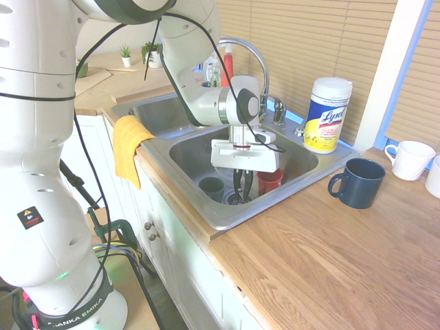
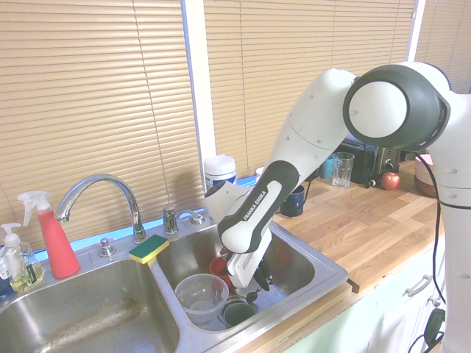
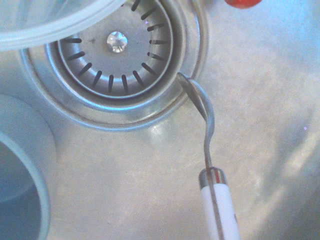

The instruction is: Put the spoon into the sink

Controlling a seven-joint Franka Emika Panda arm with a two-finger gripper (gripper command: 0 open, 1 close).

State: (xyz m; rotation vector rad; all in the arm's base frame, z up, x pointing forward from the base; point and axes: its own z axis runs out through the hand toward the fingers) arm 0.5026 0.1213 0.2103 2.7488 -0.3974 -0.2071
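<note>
The hand (image 1: 240, 184) was seen low in the sink (image 1: 220, 218) at frame centre, pinching the spoon (image 3: 205, 116), its bowl beside the drain (image 3: 116, 47)

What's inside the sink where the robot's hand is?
In the right basin of the stainless-steel sink: a clear plastic bowl, a grey-green cup, a red cup, the round drain strainer and the silver white-handled spoon. The arm covers the floor behind it.
</note>
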